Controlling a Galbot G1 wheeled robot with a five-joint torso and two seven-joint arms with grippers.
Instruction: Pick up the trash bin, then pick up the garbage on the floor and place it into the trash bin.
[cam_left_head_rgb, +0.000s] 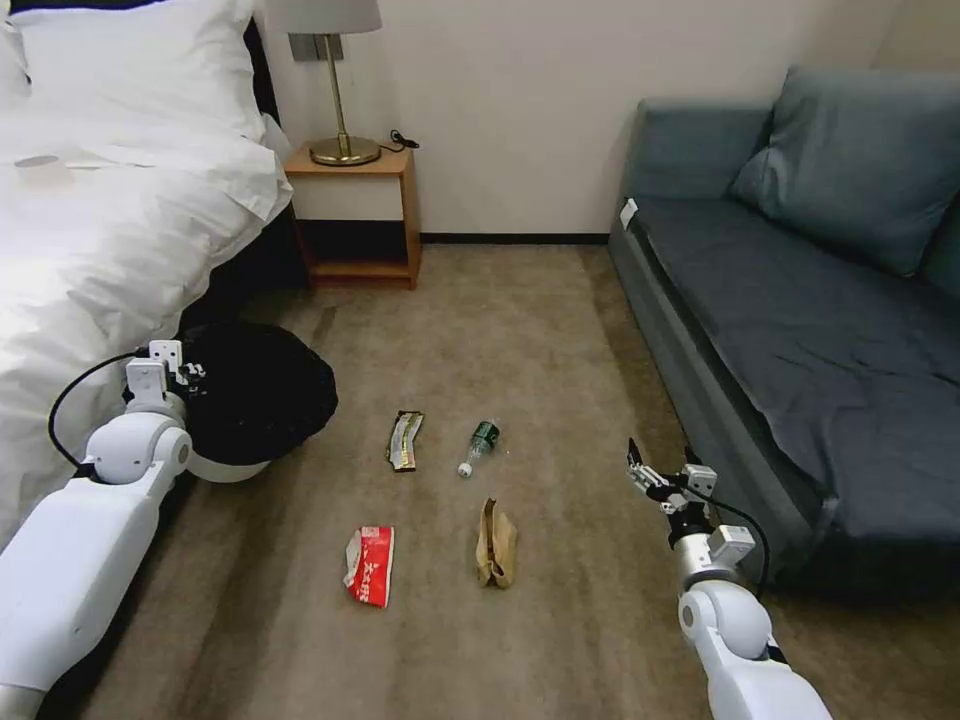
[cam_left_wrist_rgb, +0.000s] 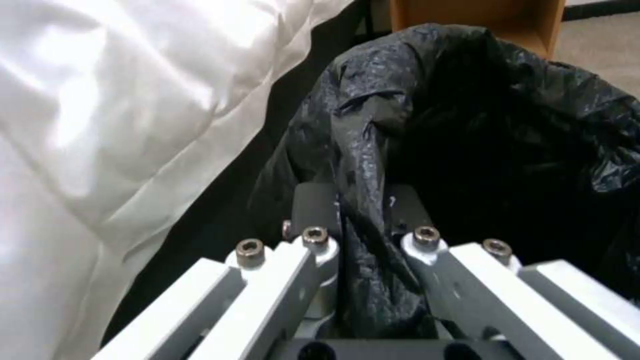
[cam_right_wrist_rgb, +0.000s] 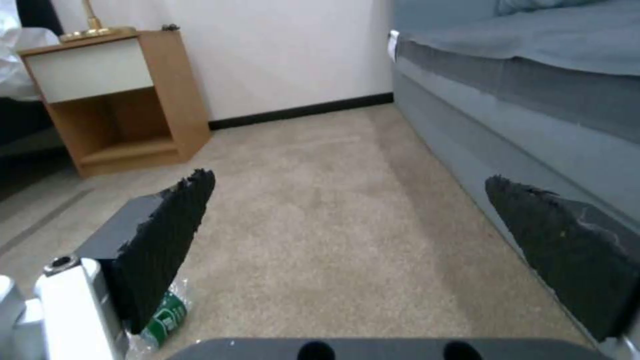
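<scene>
The trash bin (cam_left_head_rgb: 262, 395), white with a black liner (cam_left_wrist_rgb: 507, 130), hangs from my left gripper beside the bed at my left. My left gripper (cam_left_head_rgb: 185, 376) is at its left rim, and the left wrist view shows that gripper (cam_left_wrist_rgb: 360, 205) shut on a fold of liner at the rim. The garbage lies on the carpet in the middle: a dark-and-gold wrapper (cam_left_head_rgb: 405, 440), a small bottle (cam_left_head_rgb: 480, 446) with a green label (cam_right_wrist_rgb: 163, 315), a red-and-white wrapper (cam_left_head_rgb: 370, 565) and a tan paper bag (cam_left_head_rgb: 496, 543). My right gripper (cam_left_head_rgb: 660, 480) (cam_right_wrist_rgb: 347, 185) hovers open, right of the litter near the sofa, holding nothing.
A white-covered bed (cam_left_head_rgb: 100, 230) runs along the left. A wooden nightstand (cam_left_head_rgb: 360, 215) with a brass lamp (cam_left_head_rgb: 340, 100) stands against the far wall. A grey-blue sofa (cam_left_head_rgb: 800, 330) lines the right side. Bare carpet (cam_left_head_rgb: 540, 330) stretches between them.
</scene>
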